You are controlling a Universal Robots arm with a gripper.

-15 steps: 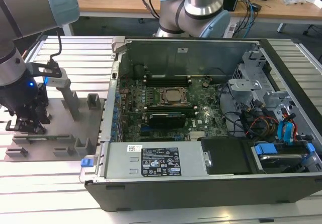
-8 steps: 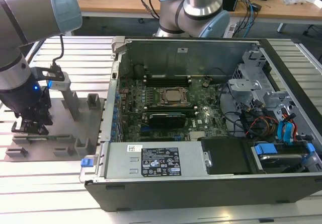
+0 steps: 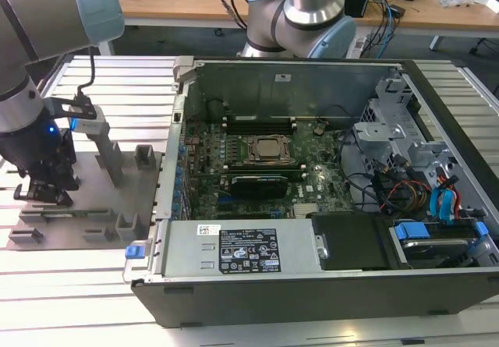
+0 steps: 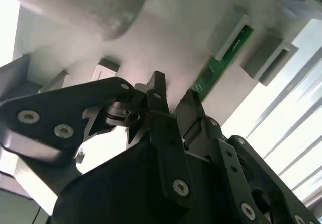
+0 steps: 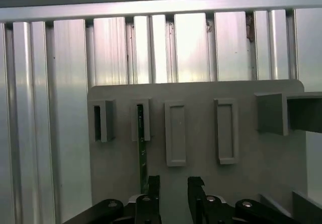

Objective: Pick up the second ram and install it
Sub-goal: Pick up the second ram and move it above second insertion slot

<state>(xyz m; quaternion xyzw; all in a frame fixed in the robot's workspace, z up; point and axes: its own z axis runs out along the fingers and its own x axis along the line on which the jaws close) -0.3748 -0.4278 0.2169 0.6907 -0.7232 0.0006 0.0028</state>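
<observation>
- Near the fixture plate (image 3: 86, 191) edge farthest from the computer case (image 3: 312, 296), the gripper (image 3: 43, 189) hangs low over the plate, which lies on the ribbed metal surface (image 3: 78, 285).
- The second ram (image 5: 142, 153) stands on edge in a slotted post (image 5: 135, 121) on the plate.
- The jaws stand apart, gripping nothing. The ram's near end lines up with one finger (image 5: 152, 183); whether they touch, I cannot tell.
- Bare plate lies between the neighbouring posts (image 5: 175, 133) and the fingers, and open surface runs beyond the plate's far edge.
</observation>
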